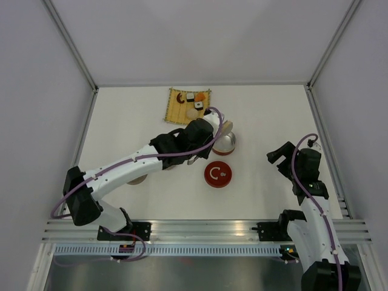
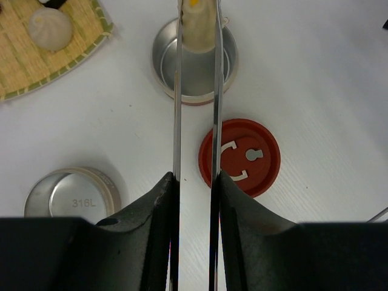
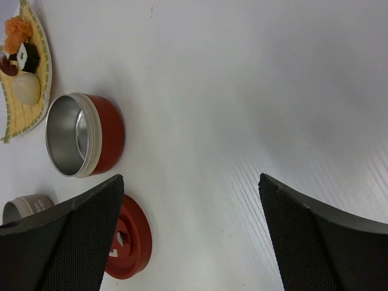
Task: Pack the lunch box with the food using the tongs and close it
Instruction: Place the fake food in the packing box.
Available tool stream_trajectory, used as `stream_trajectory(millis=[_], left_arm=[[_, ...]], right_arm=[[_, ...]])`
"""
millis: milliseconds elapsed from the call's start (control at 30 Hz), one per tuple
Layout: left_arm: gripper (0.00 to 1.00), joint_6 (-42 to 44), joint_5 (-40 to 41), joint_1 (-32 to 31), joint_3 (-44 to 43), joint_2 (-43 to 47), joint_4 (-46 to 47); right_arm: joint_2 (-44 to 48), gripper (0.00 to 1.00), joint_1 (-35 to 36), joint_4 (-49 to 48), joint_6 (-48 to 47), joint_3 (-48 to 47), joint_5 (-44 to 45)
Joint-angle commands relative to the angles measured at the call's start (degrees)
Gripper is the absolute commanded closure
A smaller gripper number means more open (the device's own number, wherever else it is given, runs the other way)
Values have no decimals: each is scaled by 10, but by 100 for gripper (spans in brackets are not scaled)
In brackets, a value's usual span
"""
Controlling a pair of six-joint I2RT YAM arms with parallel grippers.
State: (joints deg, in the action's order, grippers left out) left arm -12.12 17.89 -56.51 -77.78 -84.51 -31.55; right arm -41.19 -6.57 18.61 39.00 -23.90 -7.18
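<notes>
My left gripper (image 2: 195,182) is shut on the silver tongs (image 2: 177,109), whose two arms run up the left wrist view. Their tips pinch a cream-coloured food piece (image 2: 199,27) right above the open lunch box (image 2: 229,70), a steel tin with a red wall (image 1: 225,145) (image 3: 110,133). From above, my left gripper (image 1: 209,130) is just left of that tin. More food lies on the bamboo mat (image 1: 176,109): a white bun (image 1: 192,113) (image 2: 51,28), black-wrapped rolls (image 1: 190,97), an orange piece (image 1: 200,96) and a dark red-brown piece (image 1: 180,97). My right gripper (image 1: 280,159) (image 3: 191,182) stands open, holding nothing, to the right of the tin.
The red lid (image 1: 217,174) (image 2: 239,156) (image 3: 130,239) lies flat in front of the lunch box. A second steel tin (image 2: 73,195) (image 1: 138,179) stands to the left, partly under my left arm. A metal rail (image 1: 194,229) runs along the near edge.
</notes>
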Motion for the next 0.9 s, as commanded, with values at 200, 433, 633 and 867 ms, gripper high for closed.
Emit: stream_trajectory(millis=[200,433,633,867], left_arm=[[67,-16,-11,-14,20,-93,63],[67,-15,21,-12,4,-138,67],[67,-15,10,-9,1,-144,71],[61,-12,10,-7,-11,-159,69]], right_arm=[[64,2,-2,79,-22,-19,5],[74,2,-2,100,-39,-28,4],[77,2,-2,97,-41,-17,9],[57,2,-2,70,-36,-8,-10]])
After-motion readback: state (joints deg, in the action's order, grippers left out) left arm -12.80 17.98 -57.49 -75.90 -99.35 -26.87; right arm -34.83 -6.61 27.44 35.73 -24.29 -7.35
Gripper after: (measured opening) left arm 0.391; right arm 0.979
